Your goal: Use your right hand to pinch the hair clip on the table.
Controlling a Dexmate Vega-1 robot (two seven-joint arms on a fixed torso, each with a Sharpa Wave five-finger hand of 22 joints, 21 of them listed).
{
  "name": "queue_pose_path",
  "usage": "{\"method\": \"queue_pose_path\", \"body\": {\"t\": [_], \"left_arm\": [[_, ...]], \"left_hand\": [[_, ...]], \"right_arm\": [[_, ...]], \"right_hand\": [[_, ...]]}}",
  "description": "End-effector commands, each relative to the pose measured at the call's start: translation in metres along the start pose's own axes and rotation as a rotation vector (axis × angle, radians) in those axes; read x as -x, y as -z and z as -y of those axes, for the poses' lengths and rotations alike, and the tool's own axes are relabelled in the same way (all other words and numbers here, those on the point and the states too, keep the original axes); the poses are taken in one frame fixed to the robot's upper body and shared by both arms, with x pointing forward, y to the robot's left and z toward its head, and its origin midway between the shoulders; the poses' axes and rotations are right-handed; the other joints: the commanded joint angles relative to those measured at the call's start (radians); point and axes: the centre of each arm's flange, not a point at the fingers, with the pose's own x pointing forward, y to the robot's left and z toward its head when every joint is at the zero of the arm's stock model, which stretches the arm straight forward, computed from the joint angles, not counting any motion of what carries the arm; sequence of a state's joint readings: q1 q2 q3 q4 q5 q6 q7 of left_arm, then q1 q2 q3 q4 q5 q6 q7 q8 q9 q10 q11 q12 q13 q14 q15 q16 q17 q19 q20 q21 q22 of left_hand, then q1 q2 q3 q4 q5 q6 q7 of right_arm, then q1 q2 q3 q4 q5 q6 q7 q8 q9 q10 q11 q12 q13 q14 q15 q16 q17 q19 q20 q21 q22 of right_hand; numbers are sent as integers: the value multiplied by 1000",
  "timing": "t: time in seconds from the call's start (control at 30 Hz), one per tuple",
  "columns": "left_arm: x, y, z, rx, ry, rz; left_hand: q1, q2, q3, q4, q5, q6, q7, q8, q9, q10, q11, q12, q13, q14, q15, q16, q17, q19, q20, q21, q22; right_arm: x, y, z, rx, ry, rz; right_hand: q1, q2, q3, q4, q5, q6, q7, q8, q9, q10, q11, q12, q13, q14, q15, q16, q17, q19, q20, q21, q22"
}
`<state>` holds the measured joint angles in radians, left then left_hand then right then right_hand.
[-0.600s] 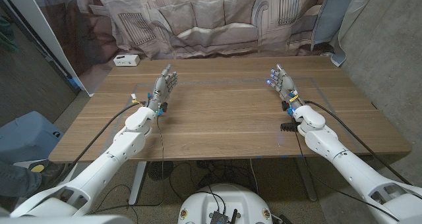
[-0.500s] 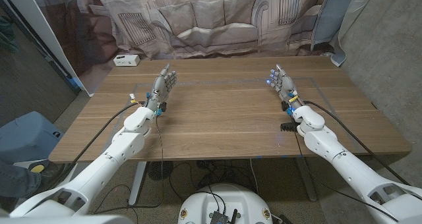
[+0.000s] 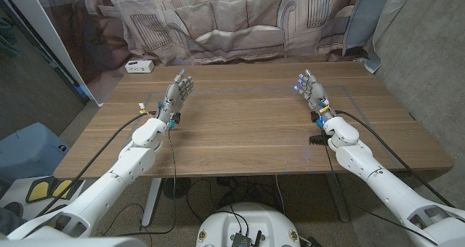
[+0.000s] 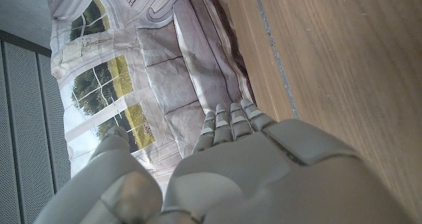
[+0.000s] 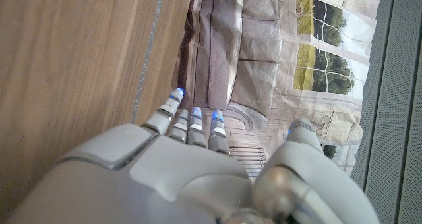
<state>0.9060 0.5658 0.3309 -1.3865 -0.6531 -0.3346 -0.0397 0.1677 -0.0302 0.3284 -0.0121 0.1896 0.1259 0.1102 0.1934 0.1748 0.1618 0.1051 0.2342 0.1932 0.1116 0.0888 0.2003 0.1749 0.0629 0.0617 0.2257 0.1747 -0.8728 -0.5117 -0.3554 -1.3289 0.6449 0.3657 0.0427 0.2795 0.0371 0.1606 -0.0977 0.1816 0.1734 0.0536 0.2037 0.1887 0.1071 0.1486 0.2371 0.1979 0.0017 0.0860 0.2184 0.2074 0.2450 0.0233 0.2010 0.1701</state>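
A small black toothed hair clip lies on the wooden table near the right front, close beside my right forearm. My right hand is farther back than the clip, empty, with its fingers stretched out toward the far edge. My left hand is over the table's left side, fingers likewise extended and holding nothing. The right wrist view shows the palm of the right hand with blue-lit fingertips over bare wood. In the left wrist view the left hand points at the backdrop.
A small white box sits at the table's back left corner. Behind the table hangs a curtain printed with a sofa. Faint tape lines cross the tabletop between my hands. A grey wall stands to the right.
My left arm and hand have shifted slightly to the left. The right arm and the hair clip have not moved.
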Motion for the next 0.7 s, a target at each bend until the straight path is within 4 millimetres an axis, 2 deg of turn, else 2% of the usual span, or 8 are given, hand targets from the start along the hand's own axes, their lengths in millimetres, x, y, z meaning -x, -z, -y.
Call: {"method": "queue_pose_path", "body": {"t": [0.03, 0.07, 0.1, 0.2, 0.33, 0.53, 0.7], "left_arm": [[-1, -1, -2, -6, -22, 52], [-1, -1, -3, -18, -19, 48], [-2, -1, -4, -30, -20, 41], [-4, 1, -5, -39, -24, 31], [-7, 1, -1, -13, -24, 49], [-5, -3, 6, -63, -82, 62], [-4, -9, 3, -85, -89, 41]], "left_hand": [[13, 8, 4, -15, 1, 36, -5, 8, 3, 52, -3, 16, 5, 73, -5, 17, 4, 76, 26, 20, 4], [15, 9, 4, -19, 0, 52, -6, 9, 3, 74, -1, 20, 5, 102, -5, 21, 4, 122, 37, 31, 4], [16, 9, 4, -22, -1, 71, -2, 13, 3, 88, 0, 23, 5, 110, -6, 19, 4, 135, 38, 31, 3], [16, 8, 3, -25, -1, 81, 2, 14, 3, 83, 3, 18, 5, 105, -4, 12, 4, 130, 34, 25, 3], [16, 6, 2, -27, -2, 84, -2, 12, 3, 74, -5, 12, 5, 95, -5, 5, 4, 120, 36, 17, 3], [16, 0, -3, -35, -3, 131, -5, 19, 3, 122, -11, 23, 5, 147, -17, 14, 4, 168, 32, 23, 3], [16, -3, -5, -39, -3, 145, -1, 20, 4, 139, -12, 26, 5, 163, -16, 15, 4, 183, 30, 24, 3]], "right_arm": [[13, -17, 11, 5, -18, 57], [14, -17, 11, -2, -22, 64], [15, -17, 11, 0, -32, 68], [18, -18, 14, -6, -44, 71], [23, -24, 23, -5, -61, 78], [30, -31, 40, 15, -64, 104], [33, -34, 53, 19, -79, 119]], "right_hand": [[8, 1, 8, -2, 6, 11, 4, 4, 3, 8, 4, 4, 5, 5, 6, 3, 3, 11, 3, 2, 2], [8, 1, 8, -3, 6, 12, 5, 4, 3, 12, 4, 5, 5, 8, 5, 3, 3, 14, 3, 3, 2], [8, 1, 8, -3, 6, 16, 5, 6, 3, 18, 5, 7, 5, 15, 2, 6, 3, 18, 1, 4, 2], [10, 1, 8, -6, 6, 30, 8, 9, 2, 37, 13, 11, 4, 29, -5, 9, 2, 26, -3, 5, 2], [11, 0, 8, -8, 6, 38, 5, 11, 2, 38, 11, 10, 4, 29, -6, 8, 1, 28, -7, 5, 2], [15, 4, 9, -11, 6, 19, 32, 0, 1, 49, 4, 9, 3, 44, -12, 10, 0, 50, -21, 10, 2], [16, 4, 9, -12, 7, 17, 33, -2, 1, 52, 5, 9, 3, 47, -12, 11, 0, 51, -22, 9, 2]]}}
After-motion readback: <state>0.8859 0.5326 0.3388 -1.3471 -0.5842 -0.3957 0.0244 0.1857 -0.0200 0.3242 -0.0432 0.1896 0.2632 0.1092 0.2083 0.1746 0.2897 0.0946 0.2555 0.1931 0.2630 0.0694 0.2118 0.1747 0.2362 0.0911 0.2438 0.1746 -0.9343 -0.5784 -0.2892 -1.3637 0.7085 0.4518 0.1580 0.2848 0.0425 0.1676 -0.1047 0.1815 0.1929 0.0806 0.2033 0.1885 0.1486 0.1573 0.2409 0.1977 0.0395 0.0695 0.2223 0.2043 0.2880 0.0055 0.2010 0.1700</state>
